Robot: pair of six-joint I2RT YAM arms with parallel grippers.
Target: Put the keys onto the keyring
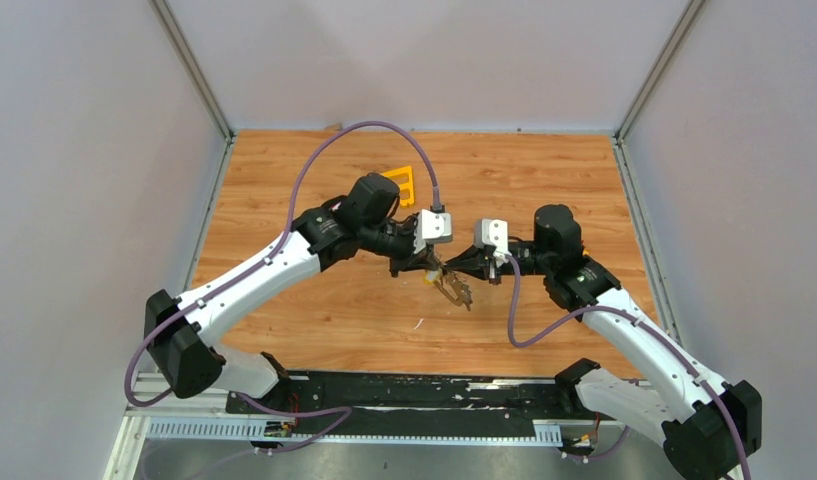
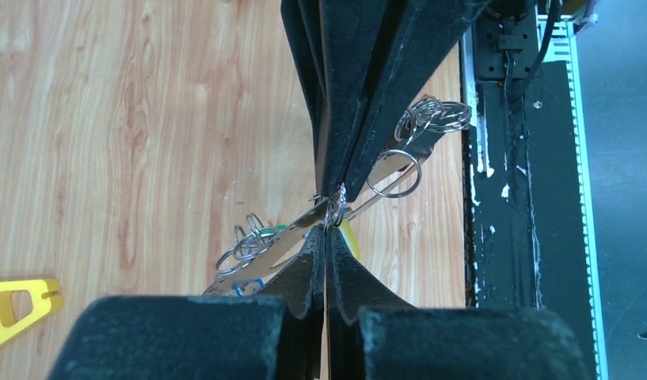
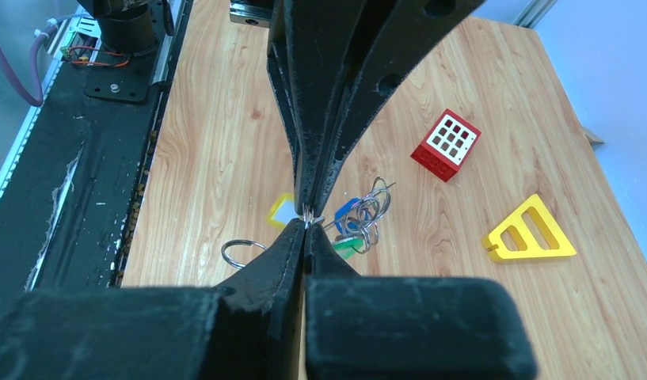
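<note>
Above the middle of the table (image 1: pixel 314 310), your left gripper (image 2: pixel 326 237) and right gripper (image 3: pixel 306 236) meet tip to tip. Both are fully closed, pinching one small wire loop of the keys (image 3: pixel 358 215). What looks like the keyring (image 2: pixel 387 164) is a flat grey strip slanting across that pinch, equally near both arms.
</note>
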